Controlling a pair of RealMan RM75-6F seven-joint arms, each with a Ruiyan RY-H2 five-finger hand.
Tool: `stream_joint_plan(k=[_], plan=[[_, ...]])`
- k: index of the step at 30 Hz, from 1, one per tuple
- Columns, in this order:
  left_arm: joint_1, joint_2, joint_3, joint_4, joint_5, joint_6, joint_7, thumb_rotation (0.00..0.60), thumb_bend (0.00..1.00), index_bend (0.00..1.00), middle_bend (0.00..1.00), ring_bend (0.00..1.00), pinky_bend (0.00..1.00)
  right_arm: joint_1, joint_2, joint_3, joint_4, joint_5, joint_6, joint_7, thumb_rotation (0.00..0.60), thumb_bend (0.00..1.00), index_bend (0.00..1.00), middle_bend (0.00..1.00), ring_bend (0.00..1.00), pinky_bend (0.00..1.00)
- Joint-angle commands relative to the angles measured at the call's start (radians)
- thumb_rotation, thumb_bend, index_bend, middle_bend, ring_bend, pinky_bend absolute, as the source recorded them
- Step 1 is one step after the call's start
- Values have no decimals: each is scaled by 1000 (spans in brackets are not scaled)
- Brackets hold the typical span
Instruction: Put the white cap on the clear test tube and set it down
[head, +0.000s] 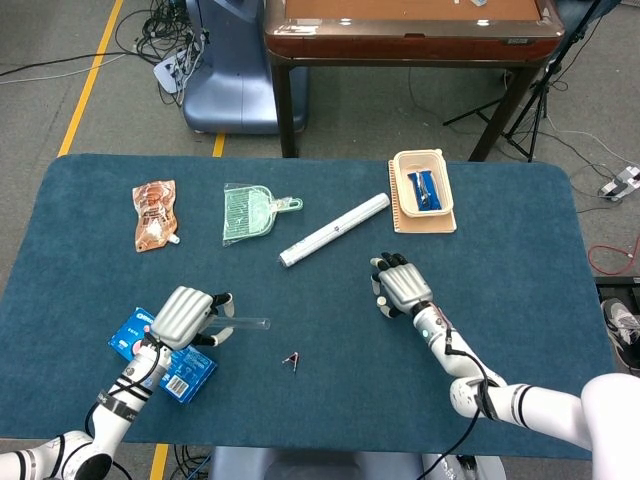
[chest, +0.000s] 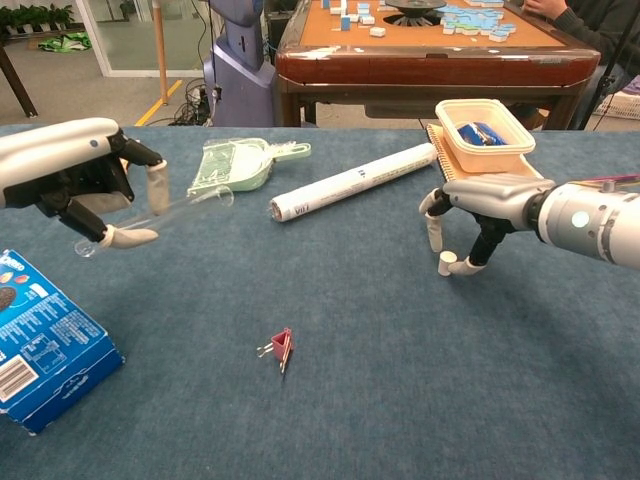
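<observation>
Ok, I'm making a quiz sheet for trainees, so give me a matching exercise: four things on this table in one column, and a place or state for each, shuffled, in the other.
Things:
1. clear test tube
2. white cap
3. red clip
4. blue box

Places or states:
A. lies alone on the cloth, mid-table
B. held off the table in the left hand
C. at the table's near left edge
D. on the cloth under the right hand

Pairs: 1-B, 2-D, 3-A, 4-C

Left robot hand (chest: 70, 180) raised, fingers curled closed; right robot hand (chest: 475, 215) lowered, fingertips down and apart.

Right hand (head: 402, 287) has its thumb beside white cap.
</observation>
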Motion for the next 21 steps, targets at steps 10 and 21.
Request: stream_joint_plan(k=[10, 21], plan=[[0, 1, -5, 7, 2, -5, -9, 600, 253, 603, 1000, 999, 1000, 11, 0, -4, -8, 20, 9, -6, 600, 353, 576, 185, 0, 93], [-51, 44, -70, 26, -62, -118, -179, 600, 254, 606, 1000, 999, 1000, -37, 231, 102, -306, -34, 95, 141, 600, 392, 626, 230, 0, 93]])
